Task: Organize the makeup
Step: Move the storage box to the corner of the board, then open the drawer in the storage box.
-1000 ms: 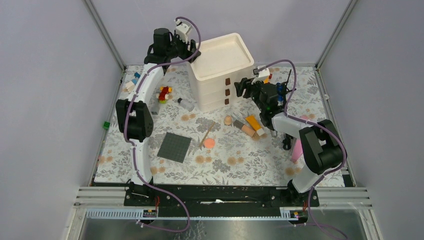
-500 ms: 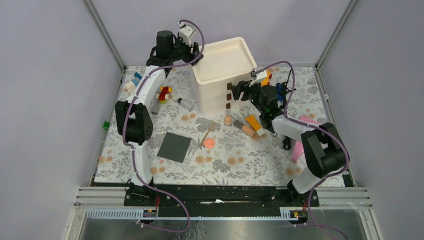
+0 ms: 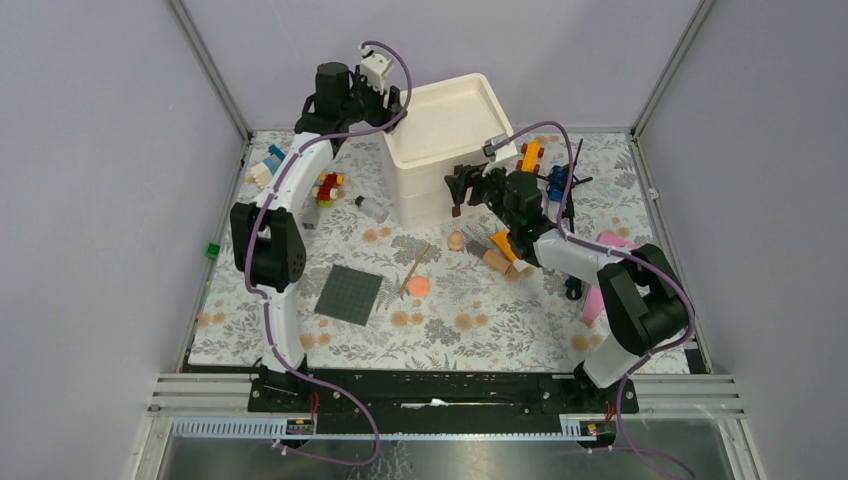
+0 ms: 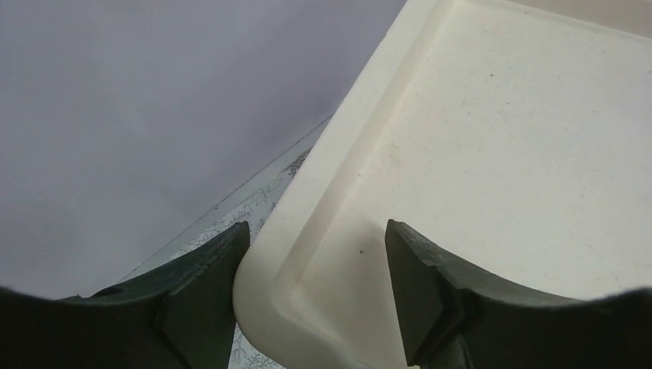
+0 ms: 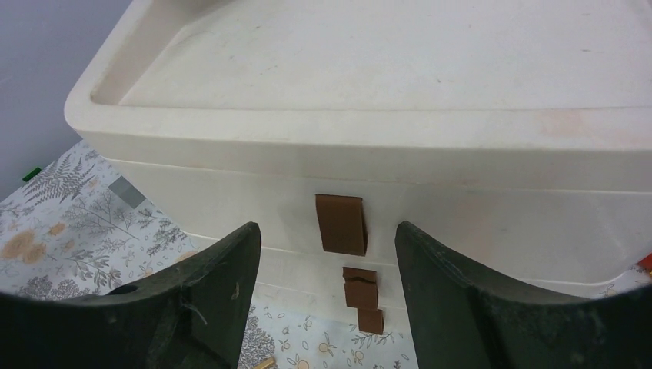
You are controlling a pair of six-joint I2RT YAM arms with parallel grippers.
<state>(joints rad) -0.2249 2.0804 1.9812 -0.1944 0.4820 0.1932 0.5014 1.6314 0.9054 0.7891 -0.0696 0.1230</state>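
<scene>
1. From above, the table [image 3: 470,320] has a flower cloth on it. Grey walls [image 3: 110,200] stand close on the left, back and right. A cream drawer box [image 3: 440,115] stands at the back.
2. My left gripper [image 3: 388,100] is up at the box's far left top corner. My right gripper [image 3: 462,188] is at the front of the box.
3. The makeup lies on the cloth in front of the box. An orange tube [image 3: 505,243] and a beige tube [image 3: 494,260] are side by side near my right arm. A pink disc [image 3: 418,286] lies just beside a thin brush [image 3: 415,268]. A clear bottle [image 3: 372,208] lies left of the box.
4. A dark square plate [image 3: 350,294] lies nearer my bases. A wide stretch of cloth shows between it and my right arm.
5. At my left wrist, my fingers [image 4: 207,284] stand apart. One is outside the box's round corner rim and one is over the tray top. They squeeze nothing. A thin strip of cloth shows between the rim and the wall.
6. At my right wrist, my fingers [image 5: 223,292] are wide apart and hold nothing. The top brown handle [image 5: 340,224] sits ahead between them, touching neither.
</scene>
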